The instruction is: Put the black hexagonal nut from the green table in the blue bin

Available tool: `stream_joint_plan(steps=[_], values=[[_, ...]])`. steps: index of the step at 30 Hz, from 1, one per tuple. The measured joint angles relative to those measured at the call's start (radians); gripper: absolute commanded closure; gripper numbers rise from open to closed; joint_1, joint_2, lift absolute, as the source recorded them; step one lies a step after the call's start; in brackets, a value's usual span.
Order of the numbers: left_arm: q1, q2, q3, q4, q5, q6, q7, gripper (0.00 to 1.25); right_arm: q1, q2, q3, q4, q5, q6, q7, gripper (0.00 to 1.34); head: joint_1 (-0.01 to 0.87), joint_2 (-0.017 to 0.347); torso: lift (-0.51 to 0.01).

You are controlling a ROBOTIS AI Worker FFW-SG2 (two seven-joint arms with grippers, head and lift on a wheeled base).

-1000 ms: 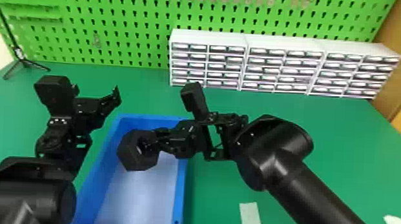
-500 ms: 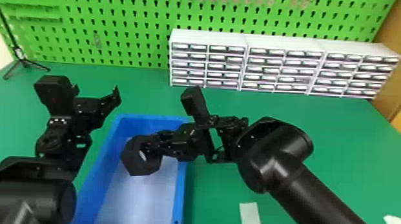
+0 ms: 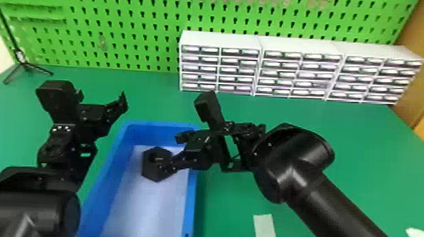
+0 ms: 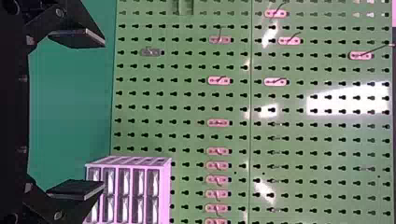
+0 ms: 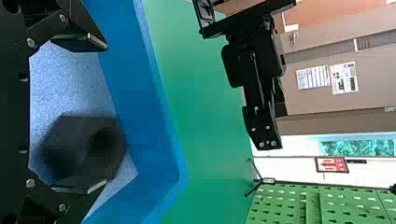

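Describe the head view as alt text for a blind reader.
A black hexagonal nut over the pale floor of a blue bin, one finger of the robot's open right pincer overlapping it; at left, the open left pincer.

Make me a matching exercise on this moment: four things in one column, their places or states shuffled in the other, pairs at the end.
Things
1. black hexagonal nut
2. row of white drawer units
3. thin black tripod
4. left gripper

Places or states
A. in front of the green pegboard, right of the head view's middle
B. fingers apart, empty
C. within the walls of the blue rectangular bin
D. far left of the green table

Pairs: 1-C, 2-A, 3-D, 4-B
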Motion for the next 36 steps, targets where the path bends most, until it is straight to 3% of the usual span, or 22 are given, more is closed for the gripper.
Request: stream_joint_plan(steps=[24, 36], values=[[0.003, -0.001, 0.004, 0.0, 0.001, 0.0, 0.0, 0.2, 0.018, 0.004, -0.04, 0.0, -0.014, -0.021, 0.0, 0.26, 0.686, 0.028, -0.096], [0.007, -0.001, 0.003, 0.0, 0.005, -0.007, 0.0, 0.2, 0.046, 0.03, -0.202, -0.001, 0.059, -0.04, 0.0, 0.26, 0.686, 0.028, -0.096]])
